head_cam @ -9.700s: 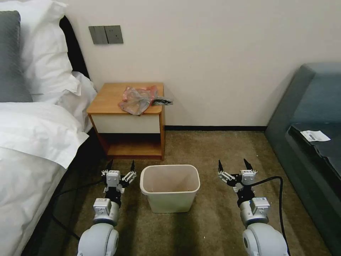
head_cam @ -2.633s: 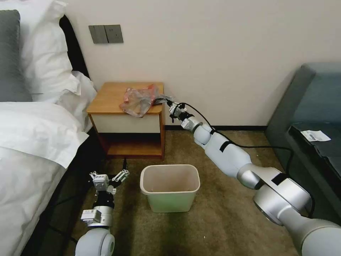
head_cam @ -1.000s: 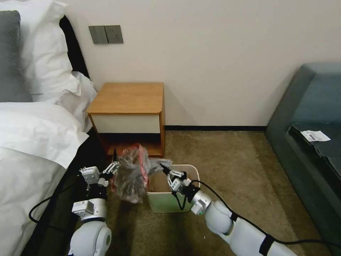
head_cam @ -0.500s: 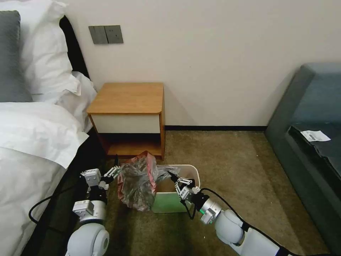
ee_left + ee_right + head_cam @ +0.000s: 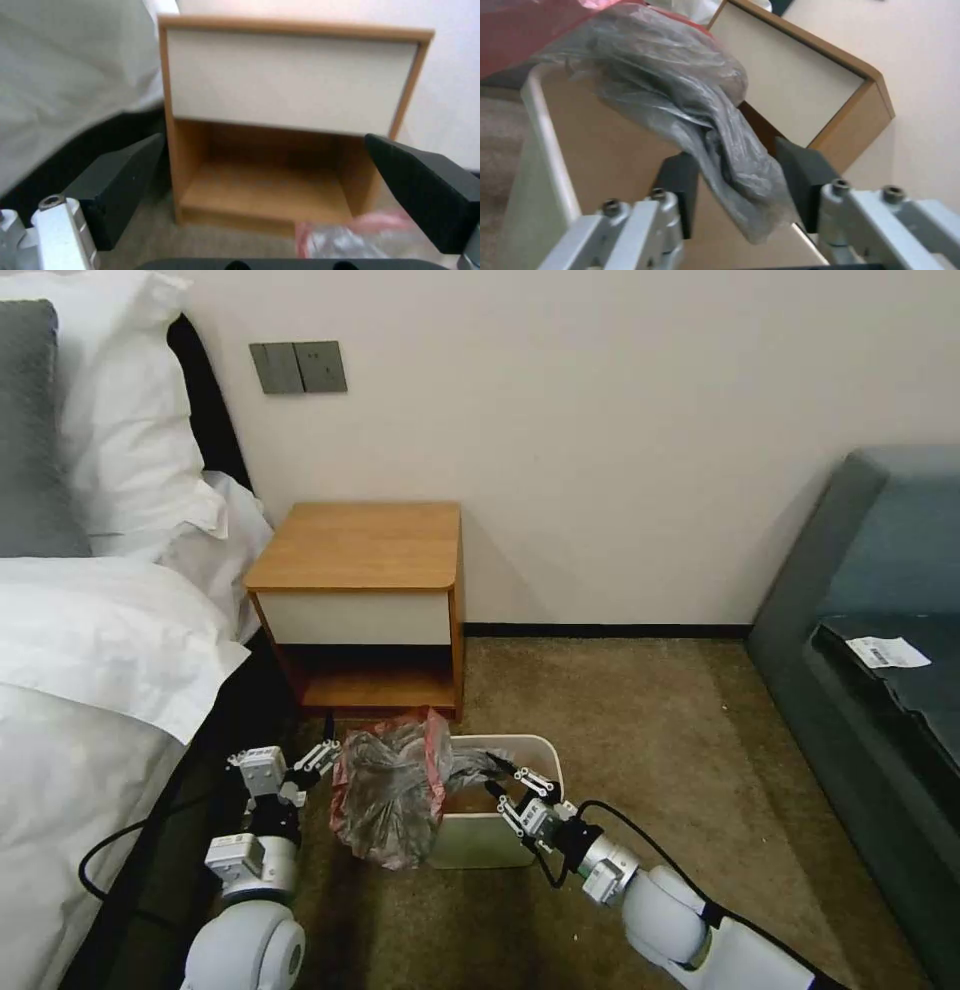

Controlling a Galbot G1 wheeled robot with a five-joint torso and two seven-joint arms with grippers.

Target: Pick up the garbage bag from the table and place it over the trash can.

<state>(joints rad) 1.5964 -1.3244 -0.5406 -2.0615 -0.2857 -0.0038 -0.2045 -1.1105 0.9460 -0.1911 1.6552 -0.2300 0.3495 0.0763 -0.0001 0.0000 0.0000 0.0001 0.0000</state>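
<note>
The garbage bag [image 5: 385, 790] is thin, wrinkly, translucent grey film with a glossy sheen and a red-pink band. The trash can [image 5: 535, 752] is smooth cream plastic. The desk [image 5: 360, 545] is matt orange-brown wood with a white front. The carpet [image 5: 620, 720] looks rough; the right pincer [image 5: 503, 776] has silvery metal links and matt black pads.
</note>
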